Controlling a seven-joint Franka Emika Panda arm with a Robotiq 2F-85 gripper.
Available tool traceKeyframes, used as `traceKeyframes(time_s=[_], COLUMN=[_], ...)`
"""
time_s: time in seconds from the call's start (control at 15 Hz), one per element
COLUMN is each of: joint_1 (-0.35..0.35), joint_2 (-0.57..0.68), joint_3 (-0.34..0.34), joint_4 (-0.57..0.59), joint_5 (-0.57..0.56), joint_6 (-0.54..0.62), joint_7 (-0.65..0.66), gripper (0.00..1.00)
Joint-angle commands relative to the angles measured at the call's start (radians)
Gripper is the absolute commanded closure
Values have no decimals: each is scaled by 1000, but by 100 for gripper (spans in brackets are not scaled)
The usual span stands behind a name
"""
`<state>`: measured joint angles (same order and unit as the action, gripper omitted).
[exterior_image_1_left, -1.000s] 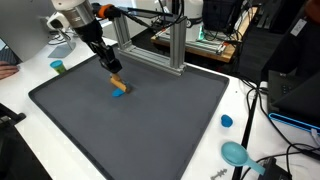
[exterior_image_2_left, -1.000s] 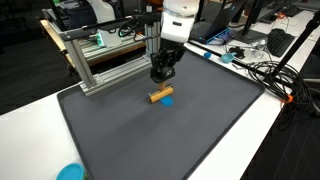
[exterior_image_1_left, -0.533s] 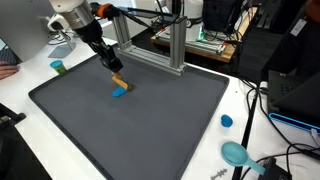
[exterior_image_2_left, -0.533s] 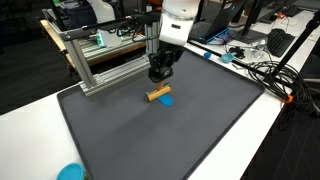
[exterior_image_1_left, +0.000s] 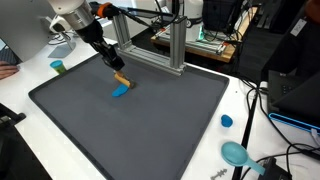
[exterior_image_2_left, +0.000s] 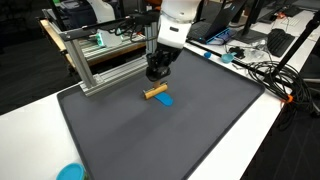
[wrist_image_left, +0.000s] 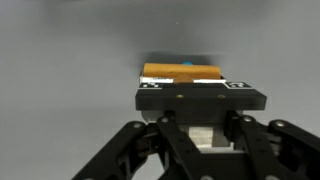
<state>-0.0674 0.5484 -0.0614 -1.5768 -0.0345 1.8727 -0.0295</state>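
Orange roller (exterior_image_1_left: 121, 78): one item, clenched in my pincer (exterior_image_1_left: 116, 70), resting on the blue piece (exterior_image_1_left: 120, 91), which lies on the dark mat (exterior_image_1_left: 150, 130) covering the desk. Aluminium frame (exterior_image_2_left: 100, 62) stands behind.

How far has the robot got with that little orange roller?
Done: the gripper is shut on the orange roller. In hand: the roller rests on the blue piece, which lies on the mat. Left: the roller is not yet let go.
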Motion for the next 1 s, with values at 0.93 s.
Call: traceKeyframes(time_s=[0.93], joint_1=[-38], joint_2=[-291], joint_3=[70], joint_4=[-232], joint_5=[-35], joint_6=[-25], joint_7=[-468], gripper=[78])
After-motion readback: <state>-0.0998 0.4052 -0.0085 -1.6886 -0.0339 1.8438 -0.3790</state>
